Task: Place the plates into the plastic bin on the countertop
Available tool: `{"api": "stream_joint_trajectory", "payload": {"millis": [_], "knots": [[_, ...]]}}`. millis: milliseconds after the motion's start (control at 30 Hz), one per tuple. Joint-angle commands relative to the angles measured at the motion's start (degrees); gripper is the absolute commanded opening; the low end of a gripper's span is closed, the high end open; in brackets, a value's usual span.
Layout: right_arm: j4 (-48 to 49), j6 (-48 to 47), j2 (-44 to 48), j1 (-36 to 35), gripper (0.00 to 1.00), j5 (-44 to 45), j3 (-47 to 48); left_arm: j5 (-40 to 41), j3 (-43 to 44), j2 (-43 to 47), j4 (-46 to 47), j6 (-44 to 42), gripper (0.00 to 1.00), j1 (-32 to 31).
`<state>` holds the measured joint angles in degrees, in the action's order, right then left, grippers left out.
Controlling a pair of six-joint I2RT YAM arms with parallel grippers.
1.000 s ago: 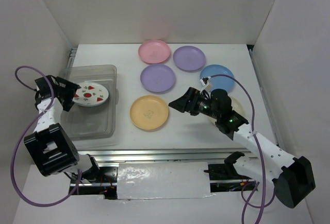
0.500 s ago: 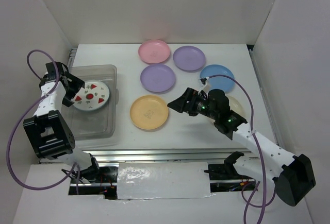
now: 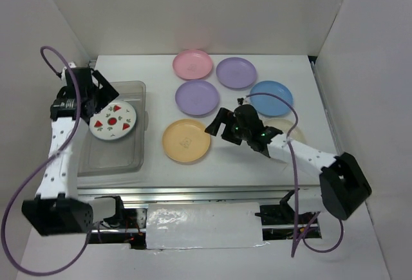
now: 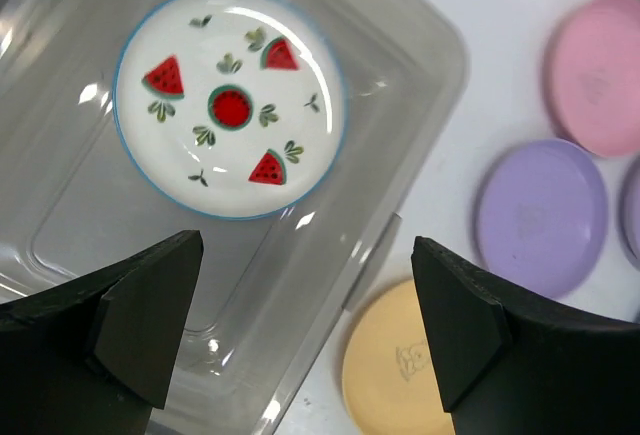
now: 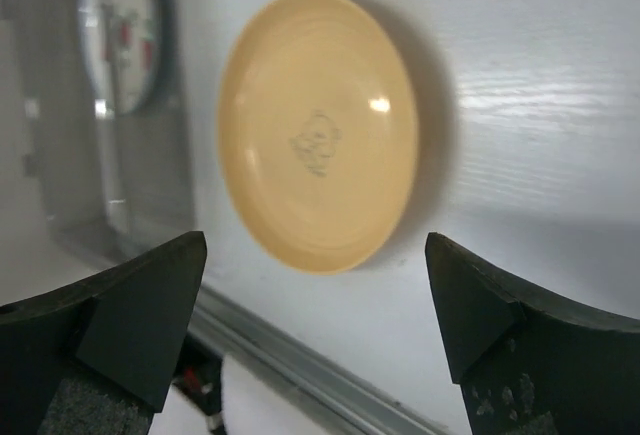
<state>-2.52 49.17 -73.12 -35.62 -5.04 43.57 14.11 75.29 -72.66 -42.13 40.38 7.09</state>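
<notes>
We see the white plate with red prints (image 3: 112, 121) lying flat in the plastic bin (image 3: 109, 161), with the left end effector (image 3: 105, 89) well above it. On the tabletop (image 3: 158, 74) lie a pink plate (image 3: 192, 64), a far purple plate (image 3: 236, 72), a near purple plate (image 3: 197, 97), a blue plate (image 3: 271, 96) and an orange-yellow plate (image 3: 187, 140). The right end effector (image 3: 215, 122) is at the orange-yellow plate's right edge, and its arm covers much of a cream plate (image 3: 277, 125).

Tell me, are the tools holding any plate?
Nothing is held. The left tool hangs open over the white round watermelon-print plastic plate; the right tool is open too.
</notes>
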Motion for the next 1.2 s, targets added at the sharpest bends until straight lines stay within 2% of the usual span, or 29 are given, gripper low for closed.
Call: {"api": "stream_joint_trajectory", "payload": {"millis": [0, 67, 133, 167, 267, 333, 367, 400, 467, 500, 567, 600, 633, 667, 767, 867, 1033, 1133, 1167], "knots": [[-0.6, 1.3, -6.2, -1.0, 0.95, 4.5, 3.3, 1.5, 1.3, 7.8, -4.9, -5.7, 0.99, -2.1], [-0.7, 1.3, -12.5, -1.6, 0.93, 4.9, 5.2, 0.7, -2.9, 13.6, -3.5, -8.1, 0.99, -2.6], [0.8, 0.8, -17.9, -2.1, 0.81, 4.3, 7.3, -0.8, -7.4, 16.5, -2.8, -9.9, 0.99, -2.3], [1.1, 1.0, -19.7, -2.3, 0.7, 4.1, 8.7, -1.2, -8.4, 18.5, -2.9, -10.2, 0.99, -2.3], [-0.9, 1.7, -25.9, -3.5, 0.64, 6.9, 11.6, -2.5, -12.4, 20.4, -3.6, -11.6, 0.99, -2.2], [-2.8, 2.4, -28.7, -4.2, 0.52, 8.3, 13.6, -3.3, -14.5, 20.8, -4.3, -12.3, 0.99, -1.9], [-3.4, 2.9, -29.4, -4.8, 0.46, 8.9, 14.0, -3.6, -15.3, 21.8, -4.1, -12.4, 0.99, -1.9], [-3.8, 3.9, -30.1, -5.1, 0.35, 9.9, 14.3, -3.8, -16.2, 22.4, -3.8, -12.6, 0.99, -2.0], [-4.3, 4.9, -30.1, -5.8, 0.24, 10.7, 14.0, -4.2, -17.3, 24.0, -3.1, -12.4, 0.99, -2.5], [-4.5, 5.9, -29.2, -5.9, 0.03, 11.0, 13.5, -4.3, -17.3, 24.4, -2.9, -12.5, 0.99, -3.4], [-5.9, 7.9, -26.6, -7.7, 0.0, 14.2, 12.1, -6.4, -16.5, 25.0, -2.9, -12.8, 0.99, -4.0], [-7.7, 8.4, -22.3, -8.8, 0.0, 16.3, 11.6, -8.4, -15.9, 25.2, -2.9, -13.6, 0.99, -4.5], [-9.0, 8.7, -19.8, -10.2, 0.0, 21.4, 11.2, -13.6, -15.7, 25.4, -2.5, -14.1, 0.99, -4.7], [-10.6, 9.1, -14.8, -13.1, 0.0, 23.8, 11.1, -15.9, -15.6, 25.6, -2.1, -14.4, 0.99, -5.6], [-17.3, 8.3, -7.3, -16.8, 0.0, 29.6, 13.7, -25.8, -15.3, 24.9, 0.2, -15.1, 0.99, -8.7], [-19.9, 6.1, -1.9, -19.5, 0.0, 28.9, 15.0, -31.1, -14.5, 22.0, 1.5, -15.9, 0.99, -12.8], [-14.9, 3.7, 7.0, -19.3, 0.0, 20.9, 11.4, -29.3, -14.3, 17.8, 2.5, -15.3, 0.99, -18.6], [-14.3, 3.5, 11.3, -19.1, 0.0, 19.4, 10.1, -29.8, -15.1, 17.2, 4.8, -14.2, 0.89, -20.8], [-14.6, 3.5, 11.9, -19.2, 0.0, 19.6, 10.1, -29.4, -15.0, 16.9, 5.0, -13.4, 0.72, -21.8]]}}
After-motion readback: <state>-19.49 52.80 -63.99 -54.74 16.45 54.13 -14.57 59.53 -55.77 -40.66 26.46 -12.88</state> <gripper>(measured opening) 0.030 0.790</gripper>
